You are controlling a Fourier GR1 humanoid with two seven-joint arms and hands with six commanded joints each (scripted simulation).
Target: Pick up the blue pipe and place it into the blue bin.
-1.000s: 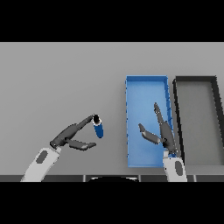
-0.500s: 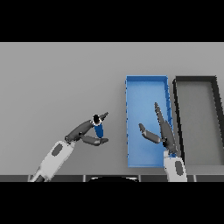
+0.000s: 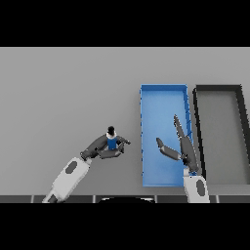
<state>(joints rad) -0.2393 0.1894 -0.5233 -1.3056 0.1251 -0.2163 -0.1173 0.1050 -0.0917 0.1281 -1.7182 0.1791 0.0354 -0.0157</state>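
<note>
Blue pipe (image 3: 112, 142) sits clenched in the left hand (image 3: 104, 148); blue bin (image 3: 163, 93) lies just rightward (right hand (image 3: 183, 147) hovers there, fingers relaxed).

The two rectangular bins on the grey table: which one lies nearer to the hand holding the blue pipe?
The blue bin; the dark grey bin lies beyond it, farther from the left hand.

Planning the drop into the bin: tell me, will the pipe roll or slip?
The pipe looks short, round and smooth, so it may slip in the left hand curled round it. Released, it would probably roll until the blue bin walls stop it. It seems stiff.
</note>
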